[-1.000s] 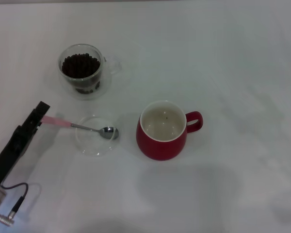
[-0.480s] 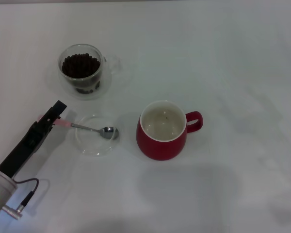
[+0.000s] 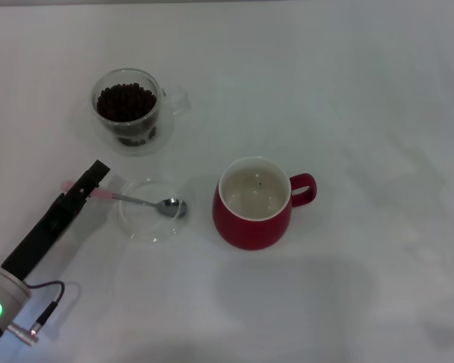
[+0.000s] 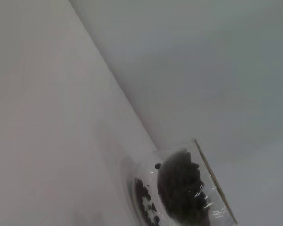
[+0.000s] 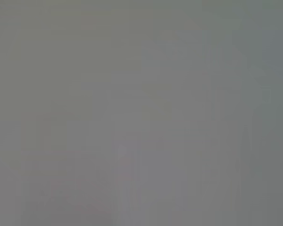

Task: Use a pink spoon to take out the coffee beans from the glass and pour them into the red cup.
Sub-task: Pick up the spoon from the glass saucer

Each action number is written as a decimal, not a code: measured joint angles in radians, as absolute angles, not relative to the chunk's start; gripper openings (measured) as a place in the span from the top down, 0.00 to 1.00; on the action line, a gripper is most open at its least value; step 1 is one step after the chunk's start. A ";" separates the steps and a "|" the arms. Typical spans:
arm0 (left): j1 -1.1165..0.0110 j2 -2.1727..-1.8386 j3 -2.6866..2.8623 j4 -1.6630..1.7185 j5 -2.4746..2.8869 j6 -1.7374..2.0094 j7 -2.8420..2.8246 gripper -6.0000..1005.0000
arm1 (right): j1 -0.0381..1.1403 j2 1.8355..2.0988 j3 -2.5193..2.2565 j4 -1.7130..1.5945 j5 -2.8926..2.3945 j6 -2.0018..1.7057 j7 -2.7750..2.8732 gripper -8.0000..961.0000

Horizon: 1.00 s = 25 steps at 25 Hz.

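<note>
Head view: pink spoon (image 3: 140, 201) seemingly handle-leftward.

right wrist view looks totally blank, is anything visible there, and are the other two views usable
Right wrist view: a featureless grey blur, nothing identifiable. Left wrist view: tilted, showing only the glass of coffee beans. Head view: evenly lit, soft shadows; left gripper at the pink spoon, red cup clear.

Head view overhead, left wrist low, both showing glass (image 3: 128, 110), right wrist blank
</note>
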State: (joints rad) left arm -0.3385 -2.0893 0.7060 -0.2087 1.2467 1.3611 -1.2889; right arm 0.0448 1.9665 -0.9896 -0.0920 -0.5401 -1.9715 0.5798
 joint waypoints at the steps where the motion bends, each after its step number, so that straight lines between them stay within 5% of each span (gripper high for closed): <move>1: -0.338 -2.089 0.706 -0.209 1.248 1.363 -1.286 0.38 | 0.046 1.966 -0.989 -0.092 -0.540 -1.970 0.580 0.20; 13: -0.332 -2.089 0.701 -0.210 1.247 1.365 -1.283 0.57 | 0.061 1.958 -1.005 -0.093 -0.542 -1.969 0.569 0.20; 25: -0.340 -2.084 0.699 -0.188 1.241 1.364 -1.298 0.86 | 0.065 1.965 -1.006 -0.096 -0.543 -1.984 0.566 0.20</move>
